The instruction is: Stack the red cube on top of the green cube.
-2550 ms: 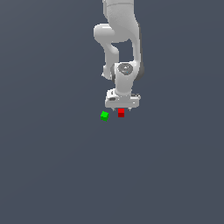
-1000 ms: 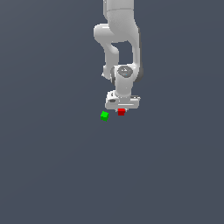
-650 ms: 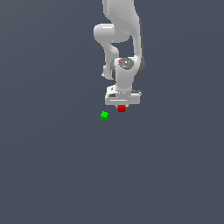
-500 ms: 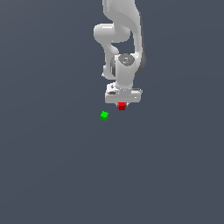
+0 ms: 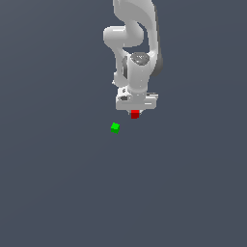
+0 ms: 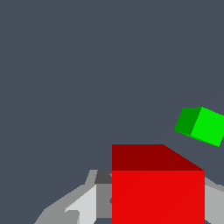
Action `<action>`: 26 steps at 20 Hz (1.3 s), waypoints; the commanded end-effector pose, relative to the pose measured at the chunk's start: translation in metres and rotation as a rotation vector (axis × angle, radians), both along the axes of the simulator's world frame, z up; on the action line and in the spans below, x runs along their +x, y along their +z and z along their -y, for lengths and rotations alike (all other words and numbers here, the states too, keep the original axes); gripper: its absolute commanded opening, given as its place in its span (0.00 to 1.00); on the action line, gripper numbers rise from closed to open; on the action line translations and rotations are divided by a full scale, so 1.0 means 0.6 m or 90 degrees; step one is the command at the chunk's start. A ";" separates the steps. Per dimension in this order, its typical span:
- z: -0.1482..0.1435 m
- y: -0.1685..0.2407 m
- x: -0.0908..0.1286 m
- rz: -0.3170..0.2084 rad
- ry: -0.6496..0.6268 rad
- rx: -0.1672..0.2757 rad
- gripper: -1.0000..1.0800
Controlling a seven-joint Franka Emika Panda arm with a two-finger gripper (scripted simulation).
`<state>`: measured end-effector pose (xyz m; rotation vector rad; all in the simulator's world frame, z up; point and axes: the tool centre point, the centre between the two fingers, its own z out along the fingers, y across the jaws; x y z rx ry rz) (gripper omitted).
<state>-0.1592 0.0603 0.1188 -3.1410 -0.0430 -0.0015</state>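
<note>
The red cube (image 5: 135,114) hangs just under my white gripper (image 5: 135,112), which is shut on it and holds it above the grey floor. In the wrist view the red cube (image 6: 157,188) fills the space between my fingers (image 6: 83,205). The green cube (image 5: 115,127) lies on the floor, apart from the gripper, to the exterior view's left of the red cube and a little nearer the camera. It also shows in the wrist view (image 6: 201,126), free and turned at an angle.
The floor (image 5: 62,183) is a plain dark grey surface. The white arm (image 5: 135,43) rises behind the gripper.
The gripper has closed on the red cube and lifted it off the floor, moving up and slightly away. The green cube has not moved.
</note>
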 end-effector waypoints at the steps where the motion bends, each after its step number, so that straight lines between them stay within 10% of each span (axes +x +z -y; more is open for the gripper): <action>1: 0.001 0.000 0.000 0.000 0.000 0.000 0.00; 26: 0.180 -0.095 0.048 -0.001 0.000 0.000 0.00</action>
